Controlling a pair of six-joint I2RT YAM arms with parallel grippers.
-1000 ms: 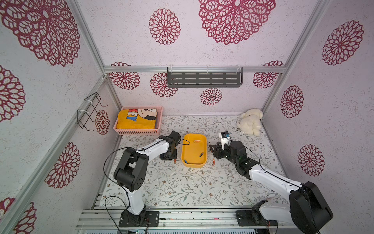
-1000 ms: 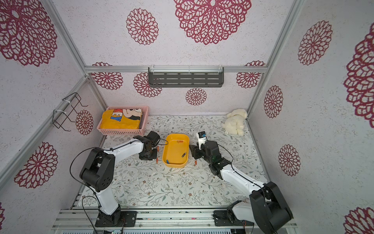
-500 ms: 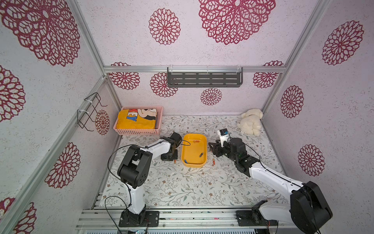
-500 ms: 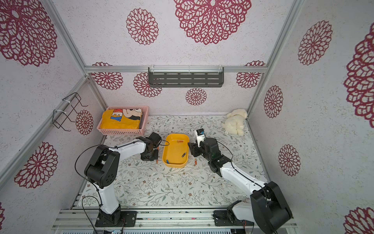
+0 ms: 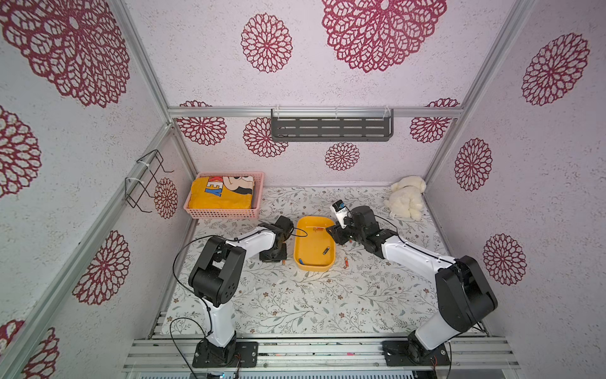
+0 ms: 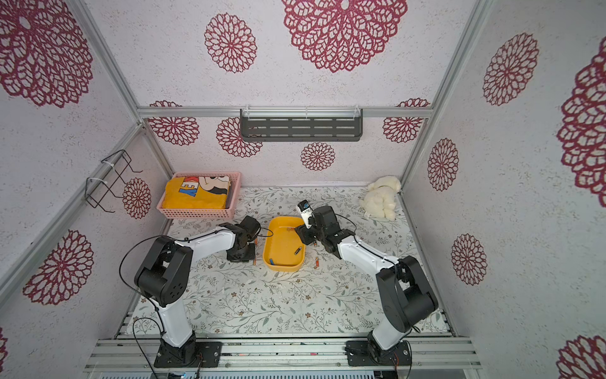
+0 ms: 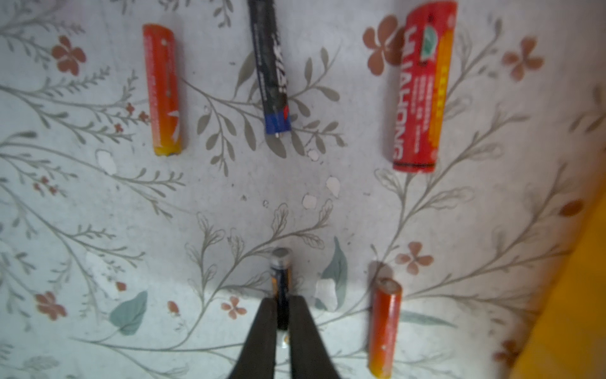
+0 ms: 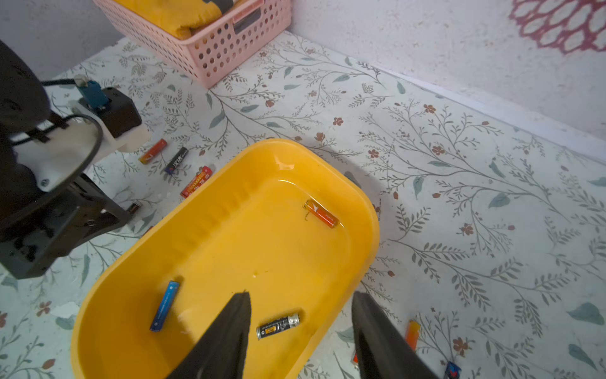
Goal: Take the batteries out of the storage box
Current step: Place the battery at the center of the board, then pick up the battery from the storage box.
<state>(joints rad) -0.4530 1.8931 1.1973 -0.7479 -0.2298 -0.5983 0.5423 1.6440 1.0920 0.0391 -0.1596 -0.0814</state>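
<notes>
Where the storage box (image 5: 314,267) lies: flat in the middle of the bench (image 5: 295,302), between the two arms and well apart from the pink basket (image 5: 226,213) at the back.
Inside the box: three batteries (image 5: 325,251), none touching another. An orange cell (image 8: 320,214) lies near the far end wall, a black cell (image 8: 278,326) by the wall on the right arm's side, and a blue cell (image 8: 165,305) toward the near end.
Bench, left arm's side: four lie loose beside the box. They are a small orange cell (image 7: 162,88), a black-and-blue cell (image 7: 270,65), a thick red cell (image 7: 423,88) and a second orange cell (image 7: 383,328).
Left tool (image 7: 281,300): down at the bench, its fingers nearly together, with a dark cell (image 7: 281,279) lying on the bench between the tips. Whether they pinch it or only flank it, I cannot tell.
Right tool (image 8: 300,297): fingers spread wide with nothing between them, hanging above the box's side near the black cell.
Bench, right arm's side: a stray orange cell (image 5: 346,261) lies just beside the box.
Back corner, right: a white plush toy (image 5: 406,197).
</notes>
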